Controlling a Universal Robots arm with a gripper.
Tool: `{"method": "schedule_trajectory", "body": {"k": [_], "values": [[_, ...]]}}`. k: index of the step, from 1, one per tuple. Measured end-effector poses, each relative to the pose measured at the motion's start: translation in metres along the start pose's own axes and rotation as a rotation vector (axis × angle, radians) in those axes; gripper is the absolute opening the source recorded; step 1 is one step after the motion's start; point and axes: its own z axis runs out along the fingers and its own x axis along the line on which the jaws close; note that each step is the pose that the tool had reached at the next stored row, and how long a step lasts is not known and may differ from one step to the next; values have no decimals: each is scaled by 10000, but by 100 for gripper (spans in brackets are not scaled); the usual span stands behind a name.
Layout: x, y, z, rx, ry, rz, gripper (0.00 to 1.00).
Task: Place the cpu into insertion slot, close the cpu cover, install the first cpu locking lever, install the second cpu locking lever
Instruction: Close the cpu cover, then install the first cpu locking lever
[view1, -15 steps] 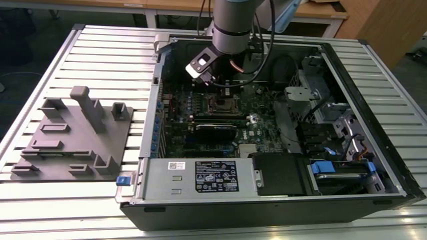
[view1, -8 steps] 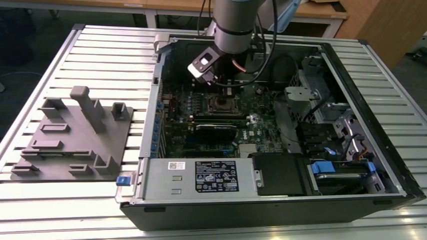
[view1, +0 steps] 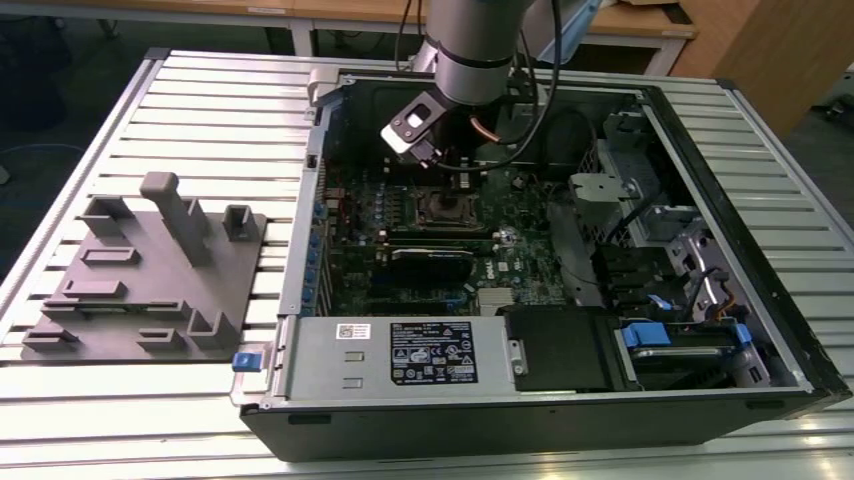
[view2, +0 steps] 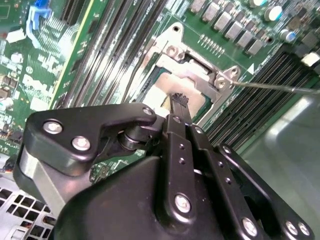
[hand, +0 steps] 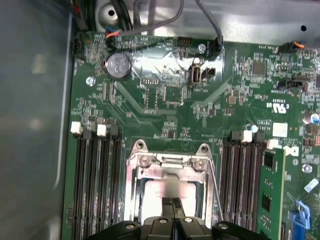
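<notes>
The insertion slot (view1: 447, 210) sits in the middle of the green board inside the open computer case. The cpu (hand: 159, 192) (view2: 159, 91) lies in it, its silver-grey top showing through the cut-out of the cpu cover (hand: 167, 167) (view2: 200, 72), which lies flat over the socket. A thin wire locking lever (hand: 215, 187) (view2: 280, 87) sticks out past one side of the socket. My gripper (view1: 451, 172) (hand: 172, 202) (view2: 179, 100) hangs just above the cpu with its black fingers pressed together and nothing between them.
Long black memory slots (hand: 95, 185) flank the socket, with a green memory card (hand: 270, 195) beyond. A power supply box (view1: 400, 350) and blue drive carriers (view1: 667, 335) line the case's near side. A grey fixture plate (view1: 147, 270) stands on the table at the exterior view's left.
</notes>
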Motion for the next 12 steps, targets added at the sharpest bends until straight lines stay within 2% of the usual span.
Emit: {"method": "schedule_trajectory", "body": {"k": [3,12], "values": [[-1,25,0,0,-2,0,10],[-1,28,0,1,-3,0,10]]}}
